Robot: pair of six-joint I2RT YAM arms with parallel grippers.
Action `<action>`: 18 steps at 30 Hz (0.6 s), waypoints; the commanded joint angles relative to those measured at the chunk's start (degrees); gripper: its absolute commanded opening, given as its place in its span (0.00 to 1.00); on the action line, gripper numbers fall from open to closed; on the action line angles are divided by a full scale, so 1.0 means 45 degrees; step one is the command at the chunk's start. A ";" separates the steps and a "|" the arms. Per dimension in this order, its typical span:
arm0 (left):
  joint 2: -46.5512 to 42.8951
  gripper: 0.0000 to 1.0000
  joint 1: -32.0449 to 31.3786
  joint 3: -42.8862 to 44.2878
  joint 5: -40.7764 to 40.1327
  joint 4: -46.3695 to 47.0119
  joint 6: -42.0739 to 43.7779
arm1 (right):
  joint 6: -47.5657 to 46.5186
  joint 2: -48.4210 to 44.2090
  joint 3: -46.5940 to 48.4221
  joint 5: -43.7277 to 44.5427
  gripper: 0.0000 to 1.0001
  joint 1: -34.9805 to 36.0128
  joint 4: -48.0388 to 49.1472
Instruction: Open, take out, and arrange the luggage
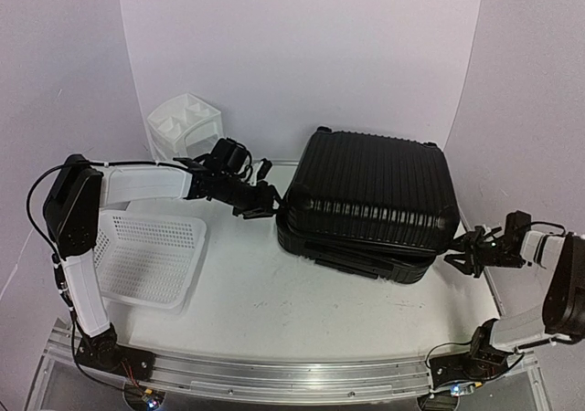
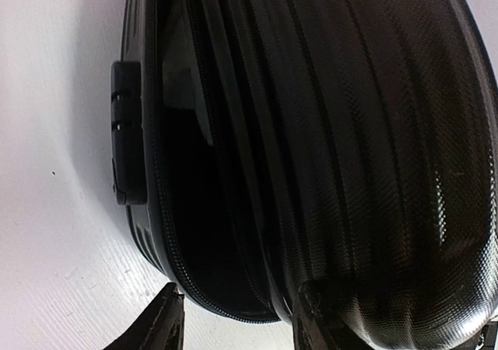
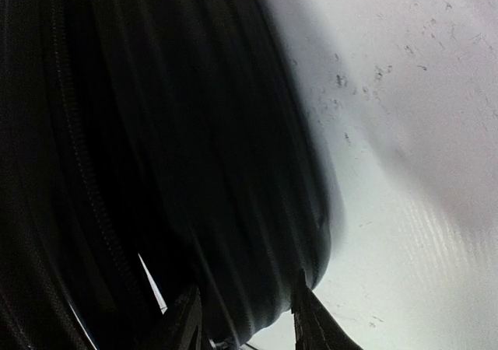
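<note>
1. Position: the luggage point(image 1: 366, 192), a large black ribbed hard-shell suitcase, lies flat on its broad side on the white table point(image 1: 274, 292). A white plastic mesh basket point(image 1: 146, 260) sits well to its left, and a small white drawer unit point(image 1: 183, 123) stands beyond its far-left corner.
2. Left gripper point(image 1: 262, 203): at the luggage's left corner. In the wrist view its fingers straddle the zippered shell rim and appear to pinch it.
3. Right gripper point(image 1: 457, 258): at the luggage's near-right corner, fingers likewise closed around the shell edge.
4. Progress: early. The shells are parted by a dark gap at the left corner, so the zip looks undone, and the lid is partly raised. Nothing is out, and the contents are not visible. Opening fully, emptying and arranging all remain.
5. Orientation: the ribs run from the near edge to the far edge, slightly skewed. The long axis probably runs across them, though foreshortening makes this uncertain. Small lumps show on the far edge.
</note>
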 commanded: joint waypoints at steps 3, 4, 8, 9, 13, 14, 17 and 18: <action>-0.1067 0.49 -0.0527 0.1678 0.0772 0.0713 0.0292 | 0.2741 -0.3651 0.0668 -0.1300 0.43 0.0555 0.1503; -0.1129 0.49 -0.0527 0.1855 0.0775 0.0685 0.0310 | 0.3086 -0.4005 0.0890 -0.1106 0.46 0.0564 0.1501; -0.1173 0.51 -0.0527 0.2587 0.0688 0.0620 0.0378 | 0.3934 -0.3892 0.1662 -0.0598 0.53 0.1080 0.2372; -0.1196 0.53 -0.0527 0.2708 0.0604 0.0617 0.0404 | 0.4050 -0.3656 0.1888 -0.0434 0.54 0.1274 0.2609; -0.1458 0.60 -0.0508 0.2968 -0.0067 0.0482 0.0705 | 0.4371 -0.2830 0.3169 0.0112 0.56 0.1926 0.3219; -0.1566 0.62 -0.0493 0.2988 -0.0242 0.0439 0.0840 | 0.4381 -0.2627 0.3531 0.0293 0.57 0.2058 0.3286; -0.1824 0.72 -0.0407 0.3087 -0.0765 0.0172 0.1211 | 0.4313 -0.1642 0.4810 0.0487 0.58 0.2316 0.3411; -0.1868 0.73 -0.0368 0.3151 -0.0845 0.0044 0.1318 | 0.4254 -0.1331 0.5143 0.0599 0.59 0.2381 0.3422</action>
